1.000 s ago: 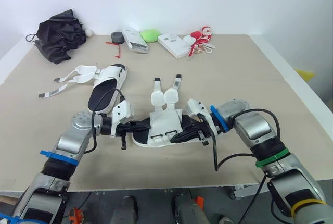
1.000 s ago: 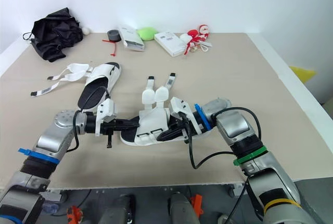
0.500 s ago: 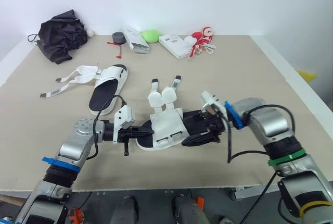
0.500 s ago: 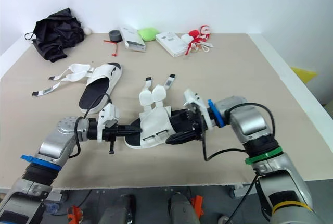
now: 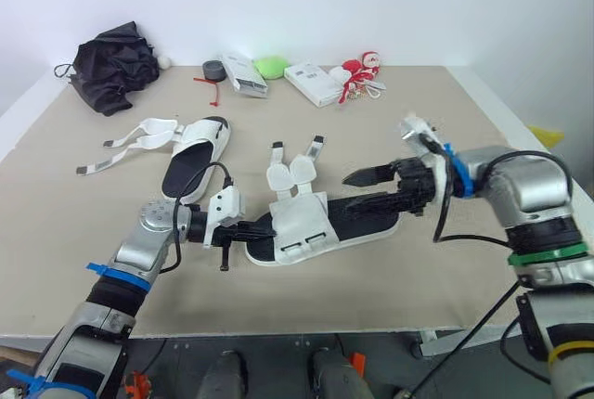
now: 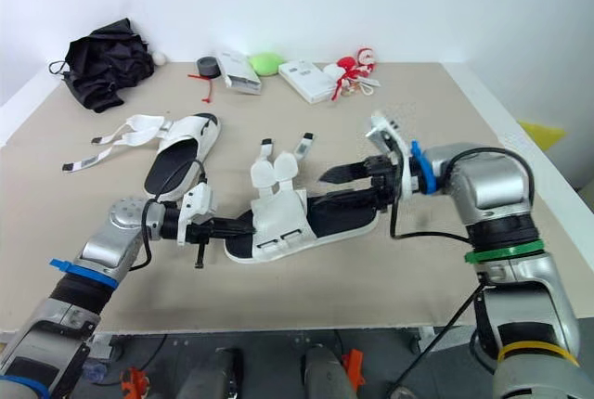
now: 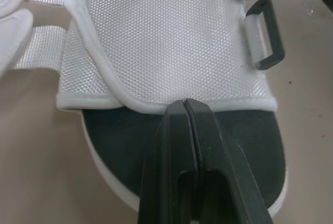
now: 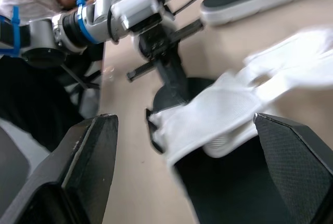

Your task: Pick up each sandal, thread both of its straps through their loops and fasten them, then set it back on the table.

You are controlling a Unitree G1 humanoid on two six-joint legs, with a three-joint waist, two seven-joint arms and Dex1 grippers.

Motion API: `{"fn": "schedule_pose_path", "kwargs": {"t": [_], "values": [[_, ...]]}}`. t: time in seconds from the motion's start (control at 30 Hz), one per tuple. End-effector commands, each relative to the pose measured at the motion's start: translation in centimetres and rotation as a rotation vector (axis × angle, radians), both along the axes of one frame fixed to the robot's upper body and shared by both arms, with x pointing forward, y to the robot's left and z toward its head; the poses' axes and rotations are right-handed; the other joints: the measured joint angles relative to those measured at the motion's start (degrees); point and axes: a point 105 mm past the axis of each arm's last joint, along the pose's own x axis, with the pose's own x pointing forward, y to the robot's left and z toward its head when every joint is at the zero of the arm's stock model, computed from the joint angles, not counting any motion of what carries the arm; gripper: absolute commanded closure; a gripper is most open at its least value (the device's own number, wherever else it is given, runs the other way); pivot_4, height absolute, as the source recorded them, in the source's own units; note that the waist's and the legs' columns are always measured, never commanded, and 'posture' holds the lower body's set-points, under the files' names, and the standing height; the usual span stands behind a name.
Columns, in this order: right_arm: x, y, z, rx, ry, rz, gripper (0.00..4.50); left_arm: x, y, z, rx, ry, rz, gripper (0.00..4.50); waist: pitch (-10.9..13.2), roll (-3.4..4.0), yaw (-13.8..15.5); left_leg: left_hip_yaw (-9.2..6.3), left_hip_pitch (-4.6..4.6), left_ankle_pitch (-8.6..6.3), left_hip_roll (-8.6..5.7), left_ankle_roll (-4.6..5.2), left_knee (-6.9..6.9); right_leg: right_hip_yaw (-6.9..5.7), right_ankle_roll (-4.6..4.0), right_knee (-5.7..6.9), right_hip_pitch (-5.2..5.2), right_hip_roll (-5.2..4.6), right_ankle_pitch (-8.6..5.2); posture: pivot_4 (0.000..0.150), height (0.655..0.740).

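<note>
A white sandal (image 5: 302, 223) with a black footbed lies flat at the table's middle. Its two straps (image 5: 295, 165) are spread loose toward the far side, and its black loops (image 7: 266, 32) hold nothing. My left gripper (image 5: 252, 229) is shut, its tips against the front edge of the mesh upper (image 7: 166, 36), over the toe of the footbed. My right gripper (image 5: 357, 192) stands wide open just above the heel end, holding nothing; its fingers (image 8: 78, 172) are both above the sandal (image 8: 223, 114). A second sandal (image 5: 190, 153) lies to the far left with its straps (image 5: 125, 142) trailing out.
Along the back edge sit a black bag (image 5: 111, 65), a tape roll (image 5: 213, 69), two white boxes (image 5: 241, 72) (image 5: 311, 82), a green object (image 5: 270, 66) and a red-and-white toy (image 5: 360, 70). The table's front edge (image 5: 278, 329) runs close below the near sandal.
My right gripper has opened, let go of the sandal's heel and drawn back to the right and upward. The sandal has shifted slightly right. The left gripper keeps shut at the toe.
</note>
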Motion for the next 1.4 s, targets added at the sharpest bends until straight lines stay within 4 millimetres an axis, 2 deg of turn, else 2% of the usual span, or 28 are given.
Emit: {"fn": "schedule_pose_path", "kwargs": {"t": [0.03, 0.13, 0.2, 0.27, 0.37, 0.63, 0.77, 0.87, 0.93, 1.03, 1.13, 1.2, 1.4], "values": [[-1.8, 0.5, -4.4, -0.163, 0.002, 0.096, 0.03, 0.2, 0.2, -2.6, 0.074, 0.07, 0.035, 4.5, -0.2, -0.08, 0.3, 0.03, -0.02, -0.03, 0.02, -0.04, -0.02, -0.01, -0.01, -0.01, -0.01, -0.01, -0.06, 0.15, 0.738], [-2.7, 0.9, -7.2, -0.266, -0.017, 0.145, 0.03, 0.4, 0.1, -2.5, 0.069, 0.064, 0.033, 4.5, -0.1, 0.11, 0.8, 0.11, -0.1, -0.03, -0.02, -0.03, -0.02, 0.07, 0.02, 0.0, -0.09, -0.03, -0.07, 0.15, 0.738], [-1.3, 0.6, -7.8, -0.297, -0.048, 0.075, 0.03, 0.5, 0.1, -2.4, 0.068, 0.06, 0.033, 4.5, -0.2, 0.19, 0.8, 0.15, -0.11, -0.02, -0.02, -0.02, -0.02, 0.12, 0.06, 0.0, -0.11, -0.02, -0.06, 0.15, 0.738], [-1.1, 0.6, -7.4, -0.269, -0.02, 0.064, 0.03, 0.6, 0.1, -2.3, 0.067, 0.057, 0.034, 4.5, -0.2, 0.12, 0.8, 0.2, 0.07, -0.02, -0.01, -0.03, -0.01, 0.14, 0.07, -0.01, 0.01, -0.02, -0.05, 0.15, 0.738], [-2.4, 0.7, -6.5, -0.226, 0.016, 0.136, 0.03, 0.7, 0.0, -2.2, 0.064, 0.051, 0.039, 4.5, -0.3, 0.12, 0.8, 0.22, 0.13, -0.01, -0.01, -0.02, -0.01, 0.15, 0.02, -0.01, -0.01, -0.06, -0.02, 0.15, 0.738], [-4.8, 1.4, -7.6, -0.225, 0.126, 0.206, 0.03, 1.1, 0.1, -2.3, 0.067, 0.04, 0.064, 4.5, -0.3, 0.14, 0.9, 0.3, 0.07, -0.04, 0.0, -0.04, -0.07, 0.15, 0.05, -0.01, -0.04, -0.11, -0.07, 0.15, 0.738], [-4.8, 1.7, -8.0, -0.228, 0.134, 0.19, 0.03, 1.3, -0.1, -1.9, 0.063, 0.034, 0.072, 4.5, -0.3, 0.13, 0.9, 0.28, 0.08, -0.05, 0.0, -0.05, -0.1, 0.13, 0.05, -0.01, -0.04, -0.09, -0.1, 0.15, 0.738], [-4.0, 1.9, -7.8, -0.214, 0.12, 0.156, 0.03, -0.3, -0.6, -0.8, 0.036, 0.096, -0.006, 4.5, -0.3, 0.08, 0.9, 0.29, 0.08, -0.05, 0.0, -0.05, -0.1, 0.14, 0.05, -0.01, -0.04, -0.1, -0.1, 0.15, 0.738], [-3.7, 2.1, -7.6, -0.205, 0.12, 0.144, 0.03, -1.5, -0.2, -1.0, 0.087, 0.113, -0.054, 4.5, -0.3, 0.09, 0.8, 0.3, 0.08, -0.06, 0.04, -0.06, -0.1, 0.14, 0.04, -0.02, -0.07, -0.08, -0.1, 0.15, 0.738], [-3.8, 2.2, -7.4, -0.195, 0.128, 0.146, 0.03, -1.6, 0.5, -0.9, 0.145, 0.089, -0.053, 4.5, -0.3, 0.08, 0.6, 0.38, 0.09, -0.12, 0.1, -0.13, -0.25, 0.16, -0.03, -0.03, -0.15, -0.06, -0.15, 0.15, 0.738], [-4.0, 2.2, -7.7, -0.196, 0.131, 0.146, 0.03, -1.6, 0.4, 1.0, 0.104, 0.081, -0.038, 4.5, -0.3, 0.08, 0.6, 0.35, 0.12, -0.13, 0.09, -0.13, -0.46, 0.16, -0.04, -0.03, -0.17, -0.03, -0.27, 0.15, 0.738], [-4.0, 2.2, -7.6, -0.189, 0.132, 0.142, 0.03, -1.8, 0.5, 1.6, 0.108, 0.079, -0.041, 4.5, -0.3, 0.08, 0.6, 0.31, 0.12, -0.13, 0.09, -0.12, -0.54, 0.15, -0.04, -0.03, -0.17, 0.01, -0.31, 0.15, 0.738], [-4.0, 2.4, -7.4, -0.178, 0.131, 0.132, 0.03, -1.1, 1.7, -0.8, 0.204, 0.08, 0.041, 4.5, -0.2, 0.02, 0.6, 0.17, 0.12, -0.14, 0.12, -0.13, -0.7, 0.15, -0.08, -0.03, -0.19, 0.13, -0.42, 0.15, 0.738]]}}
